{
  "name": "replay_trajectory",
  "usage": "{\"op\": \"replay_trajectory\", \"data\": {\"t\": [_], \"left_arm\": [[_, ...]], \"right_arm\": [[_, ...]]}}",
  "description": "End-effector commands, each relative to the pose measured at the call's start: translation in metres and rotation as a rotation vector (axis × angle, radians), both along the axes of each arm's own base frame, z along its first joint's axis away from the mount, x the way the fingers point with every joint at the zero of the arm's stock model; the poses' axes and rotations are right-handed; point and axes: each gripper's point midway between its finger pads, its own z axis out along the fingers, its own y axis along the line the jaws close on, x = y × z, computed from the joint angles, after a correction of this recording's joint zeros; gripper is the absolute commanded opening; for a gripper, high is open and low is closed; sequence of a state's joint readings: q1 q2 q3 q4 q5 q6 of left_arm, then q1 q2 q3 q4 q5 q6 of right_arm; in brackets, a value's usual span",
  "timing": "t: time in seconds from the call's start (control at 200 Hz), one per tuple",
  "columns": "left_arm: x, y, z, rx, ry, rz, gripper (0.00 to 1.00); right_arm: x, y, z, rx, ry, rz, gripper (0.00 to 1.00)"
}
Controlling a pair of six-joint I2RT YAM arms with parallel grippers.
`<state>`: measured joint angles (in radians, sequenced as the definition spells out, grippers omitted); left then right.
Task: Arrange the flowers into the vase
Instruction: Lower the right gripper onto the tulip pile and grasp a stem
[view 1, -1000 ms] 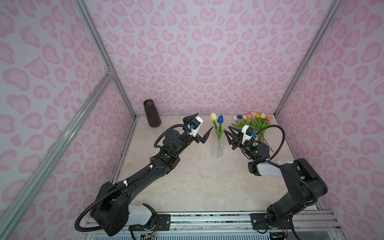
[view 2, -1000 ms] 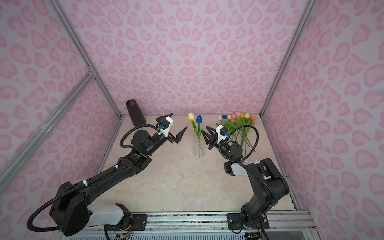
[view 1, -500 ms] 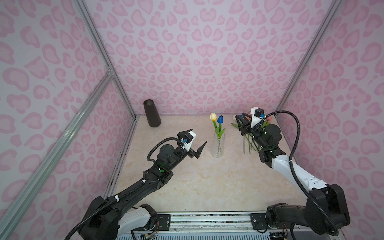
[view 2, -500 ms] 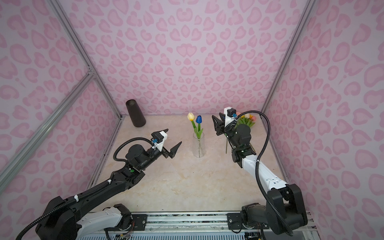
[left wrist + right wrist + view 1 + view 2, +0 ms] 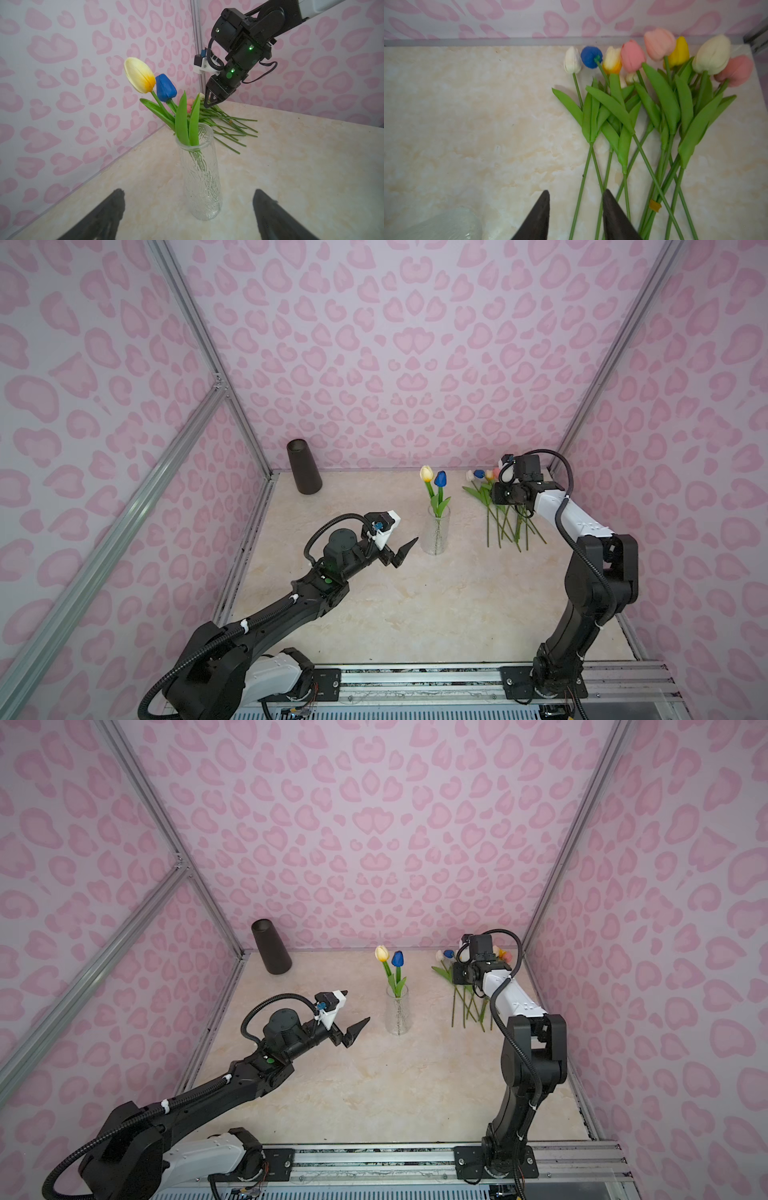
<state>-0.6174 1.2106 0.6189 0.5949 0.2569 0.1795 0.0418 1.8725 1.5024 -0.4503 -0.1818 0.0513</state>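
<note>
Vase (image 5: 435, 533) upright near the middle of the table (image 5: 415, 605), clear ribbed glass; two stand in it, a cream tulip (image 5: 426, 473) and a blue tulip (image 5: 440, 478), heads close together, leaves over the rim; the other flowers (image 5: 505, 522) lie flat in a loose pile at the back right, to the right of the vase and apart from it; heads toward the back wall, stems crossing toward the front; right wrist view shows white, blue, yellow, pink and cream heads in a row along the wall; left gripper (image 5: 408, 551) hovers just left of the vase and points at it; fingers spread wide, empty; in the left wrist view the vase sits between them, no contact; right gripper (image 5: 210, 102) points down over the pile, near the leaves; fingers part-way apart, nothing clamped; in the right wrist view one stem runs through the gap between them, contact cannot be told; dark cone (image 5: 304, 466) stands in the back left corner, well apart from the rest.
</note>
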Motion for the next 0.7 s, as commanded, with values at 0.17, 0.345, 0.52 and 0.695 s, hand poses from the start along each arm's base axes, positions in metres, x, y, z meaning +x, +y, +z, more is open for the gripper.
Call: {"op": "replay_trajectory", "data": {"t": [0.17, 0.345, 0.52, 0.695], "left_arm": [[-0.002, -0.009, -0.006, -0.030, 0.045, -0.039, 0.97], [-0.004, -0.013, -0.009, -0.018, 0.052, -0.053, 0.97], [-0.001, -0.015, -0.008, -0.017, 0.049, -0.050, 0.97], [-0.004, -0.021, -0.005, -0.021, 0.050, -0.073, 0.97]], "right_arm": [[-0.022, 0.003, -0.075, 0.020, 0.264, -0.045, 0.30], [-0.019, 0.004, -0.091, 0.036, 0.280, -0.058, 0.28], [-0.016, 0.009, -0.105, 0.055, 0.302, -0.072, 0.27], [-0.011, 0.007, -0.114, 0.048, 0.306, -0.099, 0.26]]}}
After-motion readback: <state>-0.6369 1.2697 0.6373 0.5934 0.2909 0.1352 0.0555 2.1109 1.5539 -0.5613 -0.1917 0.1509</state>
